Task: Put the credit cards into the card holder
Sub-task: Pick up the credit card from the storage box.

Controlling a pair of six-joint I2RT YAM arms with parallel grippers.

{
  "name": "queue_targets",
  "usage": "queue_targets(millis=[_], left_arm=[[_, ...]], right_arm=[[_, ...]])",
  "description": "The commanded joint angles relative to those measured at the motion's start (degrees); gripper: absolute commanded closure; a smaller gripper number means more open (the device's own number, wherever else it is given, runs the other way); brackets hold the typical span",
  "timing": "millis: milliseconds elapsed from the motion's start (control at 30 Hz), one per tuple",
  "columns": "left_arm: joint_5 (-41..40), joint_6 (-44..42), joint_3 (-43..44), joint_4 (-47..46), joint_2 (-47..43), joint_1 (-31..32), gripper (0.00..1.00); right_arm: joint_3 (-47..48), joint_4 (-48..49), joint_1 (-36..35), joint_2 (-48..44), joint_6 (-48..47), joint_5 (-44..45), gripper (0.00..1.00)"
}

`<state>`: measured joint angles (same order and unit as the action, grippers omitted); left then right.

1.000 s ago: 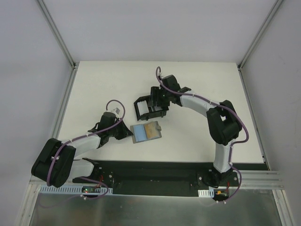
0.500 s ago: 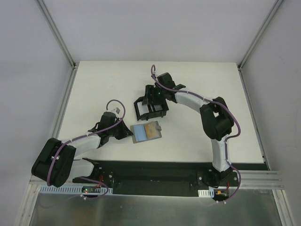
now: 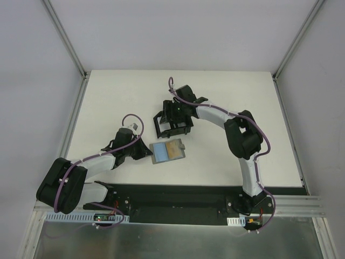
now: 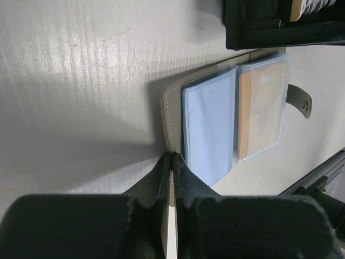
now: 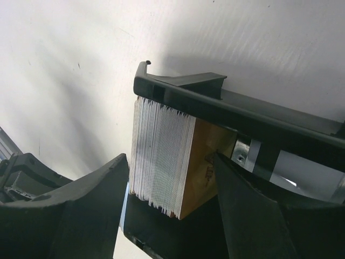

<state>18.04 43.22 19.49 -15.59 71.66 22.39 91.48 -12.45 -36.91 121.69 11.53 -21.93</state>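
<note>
The right gripper [image 5: 170, 162] was held wide open with nothing gripped, one of its fingers [image 5: 75, 210] seen to either side of the credit cards [image 5: 159, 151]. These were packed on edge in the black tray [image 5: 215, 105], straight ahead of the palm with the end card's gold-brown face showing. The long edges of the cards ran away from the hand, while the pack's thickness ran across from finger to finger. It was judged that closing as it was would squeeze the whole pack rather than a single card, so the jaws would need narrowing onto the outermost card.

The left gripper [image 4: 171, 167] was fully closed, apparently pinching the near edge of the card holder [image 4: 207, 124]. This lay open just ahead of its tips, one gold card [image 4: 264, 108] already sleeved, with the tray just past its far side. The right arm was plainly the nearer to the pack
</note>
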Motion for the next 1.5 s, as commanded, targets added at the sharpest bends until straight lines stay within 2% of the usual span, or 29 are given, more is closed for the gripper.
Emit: queue_targets(millis=[0,333,1133,1300,1467], left_arm=[[1.1,-1.3,1.3,-0.6,0.1,-0.6,1.0],[1.3,-1.1,1.3,-0.8,0.3,-0.6,1.0],[1.6,-1.1,1.7,-1.0,0.7,-0.6,1.0],[1.6,-1.0,1.6,-1.0,0.9,-0.6,1.0],[1.6,-1.0,1.6,-1.0,0.9,-0.6,1.0]], right_arm=[[2.2,-0.4,-0.1,-0.7,0.5,-1.6,0.36],[2.2,0.0,0.0,-2.3,0.5,-1.8,0.51],[1.1,0.2,0.3,-5.8,0.3,-0.3,0.79],[0.6,0.0,0.8,-6.3,0.3,0.8,0.91],[1.6,-2.5,0.9,-5.2,-1.1,3.6,0.98]])
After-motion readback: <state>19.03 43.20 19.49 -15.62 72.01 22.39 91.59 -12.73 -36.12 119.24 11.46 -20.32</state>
